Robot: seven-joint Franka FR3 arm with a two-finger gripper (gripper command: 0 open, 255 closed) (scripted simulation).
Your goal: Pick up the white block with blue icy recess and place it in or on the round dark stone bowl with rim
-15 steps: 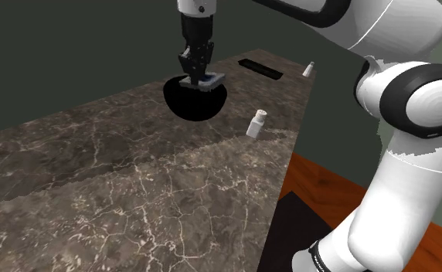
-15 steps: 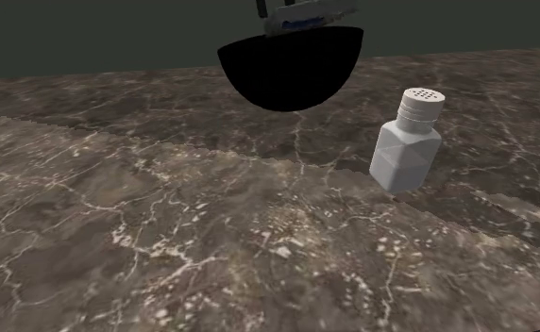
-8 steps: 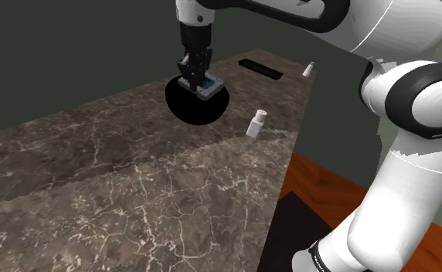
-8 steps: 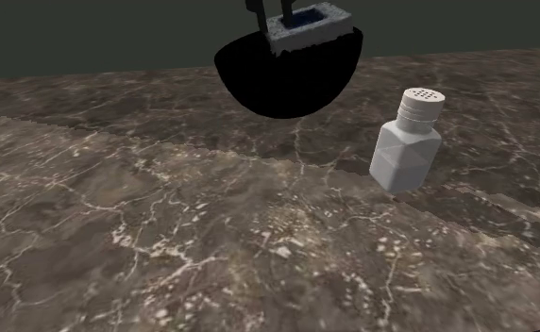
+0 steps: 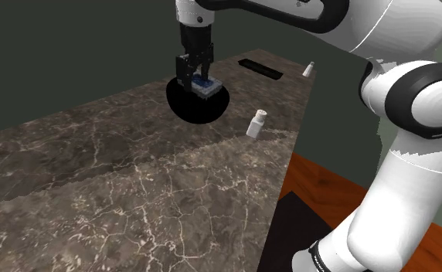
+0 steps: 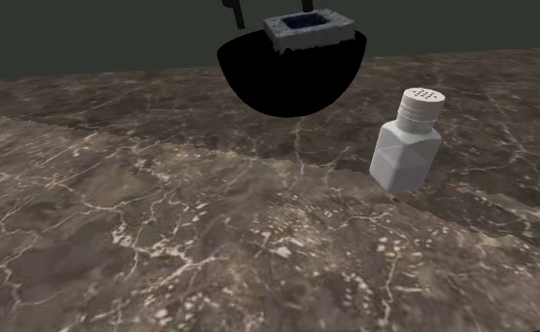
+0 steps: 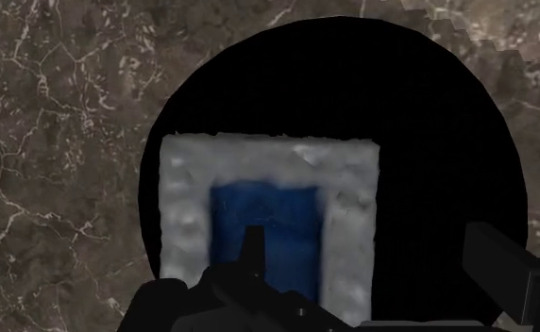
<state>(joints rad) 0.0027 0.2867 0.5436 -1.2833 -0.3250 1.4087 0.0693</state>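
Note:
The white rough block with a blue recess [image 5: 205, 85] rests level in the mouth of the round black bowl [image 5: 196, 107] on the marble counter. The second exterior view has the block [image 6: 310, 28] sitting on the bowl [image 6: 292, 80] at rim height. My gripper [image 5: 194, 71] stands straight above it, open. In the wrist view the gripper [image 7: 372, 259] straddles one wall of the block [image 7: 188, 222]: one finger [image 7: 251, 253] hangs over the blue recess and the other finger [image 7: 499, 269] is outside the block, over the bowl [image 7: 429, 123]. Neither finger presses on that wall.
A white shaker [image 5: 256, 124] stands on the counter near the bowl, toward the stand; the second exterior view has this shaker [image 6: 407, 141] on its right. A smaller shaker [image 5: 308, 69] and a dark slot [image 5: 260, 68] lie further back. The counter edge drops to a wooden floor [image 5: 328, 185].
The fingers have spread apart and let go of the block. The block, tilted and higher a second ago, has come down and now lies level in the bowl.

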